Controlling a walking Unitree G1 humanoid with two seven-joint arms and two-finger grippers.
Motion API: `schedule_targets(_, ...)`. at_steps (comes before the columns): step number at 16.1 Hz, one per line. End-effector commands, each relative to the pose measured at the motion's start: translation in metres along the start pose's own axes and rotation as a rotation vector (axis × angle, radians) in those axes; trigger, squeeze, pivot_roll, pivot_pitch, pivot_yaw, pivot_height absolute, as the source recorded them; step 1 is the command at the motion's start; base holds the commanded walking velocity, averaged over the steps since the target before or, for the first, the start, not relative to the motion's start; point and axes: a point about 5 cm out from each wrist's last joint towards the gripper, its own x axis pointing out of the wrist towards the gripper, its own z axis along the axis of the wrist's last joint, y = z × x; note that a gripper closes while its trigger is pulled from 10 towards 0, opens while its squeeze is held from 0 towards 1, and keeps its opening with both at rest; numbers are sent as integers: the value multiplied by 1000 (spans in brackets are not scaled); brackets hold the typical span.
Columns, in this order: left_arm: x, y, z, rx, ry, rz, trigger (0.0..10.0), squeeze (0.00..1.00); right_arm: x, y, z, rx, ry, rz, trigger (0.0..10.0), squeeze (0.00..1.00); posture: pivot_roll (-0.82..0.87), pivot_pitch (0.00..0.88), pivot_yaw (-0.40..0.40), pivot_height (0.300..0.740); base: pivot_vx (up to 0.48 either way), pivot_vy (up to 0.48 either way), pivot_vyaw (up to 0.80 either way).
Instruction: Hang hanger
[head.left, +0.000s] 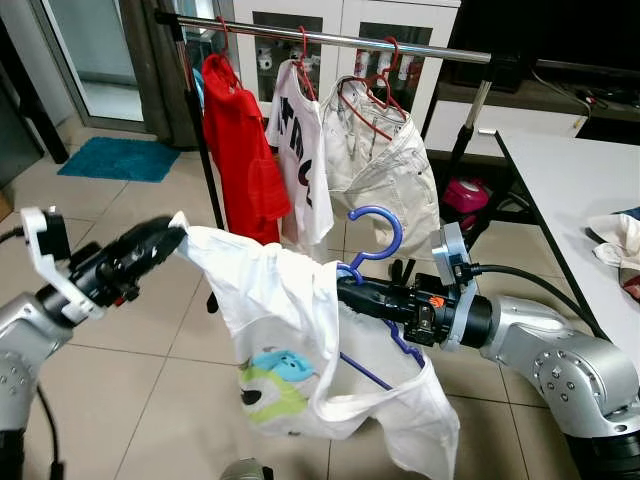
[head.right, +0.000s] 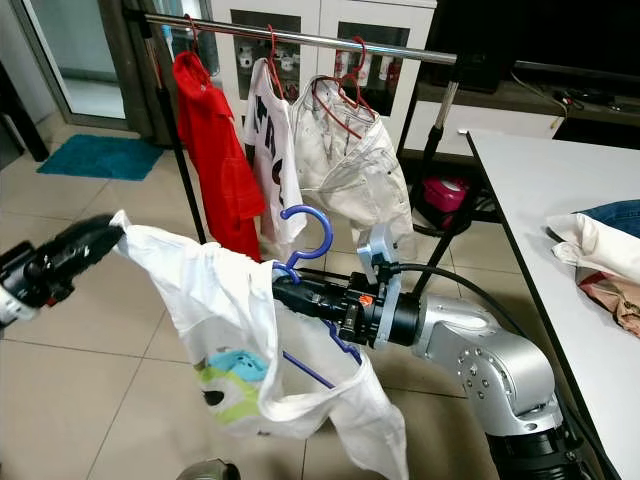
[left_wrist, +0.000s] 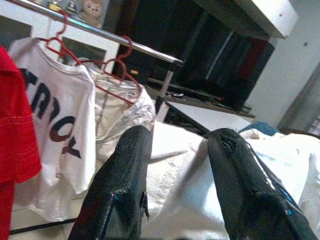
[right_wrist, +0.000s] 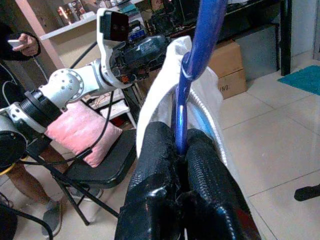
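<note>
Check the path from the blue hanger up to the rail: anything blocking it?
Nothing visible blocks it. The hanger, gripped by the right tool, sits below the rail, in front of the beige garment. The rail stretch right of the red hangers looks bare; the left tool is open at the white shirt.

Legible text: dark block letters on the hanging white tee, only partly readable.

White T-shirt (left_wrist: 50, 130) on a red hanger (left_wrist: 60, 42) at the rail (head.left: 330, 38) carries big dark capitals; left wrist view reads roughly "TROY", first letters hidden by the red shirt (left_wrist: 15, 125) beside it. Head views show just fragments, like "RO". Cardboard box (right_wrist: 227, 67) on the floor has small print, too blurred to read. The cartoon print on the held white shirt (head.left: 275, 375) has no letters.
</note>
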Motion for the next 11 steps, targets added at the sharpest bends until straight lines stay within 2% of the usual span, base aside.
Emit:
schedule_targets(1, 4, 2, -5, -18, 15, -8, 10000, 0, 1, 6, 7, -30, -28, 33, 10000, 0, -45, 0, 24, 740, 0, 0, 0)
schedule_targets(2, 5, 2, -5, -29, 13, -7, 10000, 0, 1, 6, 7, -30, -28, 32, 10000, 0, -45, 0, 24, 740, 0, 0, 0)
schedule_targets(4, 7, 2, -7, -49, 11, -23, 8118, 0, 0, 6, 7, -32, -29, 27, 10000, 0, -50, 0, 28, 740, 0, 0, 0)
schedule_targets(5, 7, 2, -7, -52, 10, -26, 3882, 0, 0, 6, 7, -32, -29, 26, 10000, 0, -50, 0, 28, 740, 0, 0, 0)
schedule_targets(6, 7, 1, -7, -53, 10, -27, 1647, 0, 0, 6, 7, -32, -29, 25, 10000, 0, -50, 0, 28, 740, 0, 0, 0)
schedule_targets(7, 7, 2, -7, -63, 8, -33, 0, 0, 0, 5, 7, -33, -30, 24, 10000, 0, -51, 0, 28, 740, 0, 0, 0)
schedule_targets(11, 7, 1, -8, -78, -3, -42, 0, 0, 0, 5, 7, -34, -29, 24, 10000, 0, -47, 0, 24, 740, 0, 0, 0)
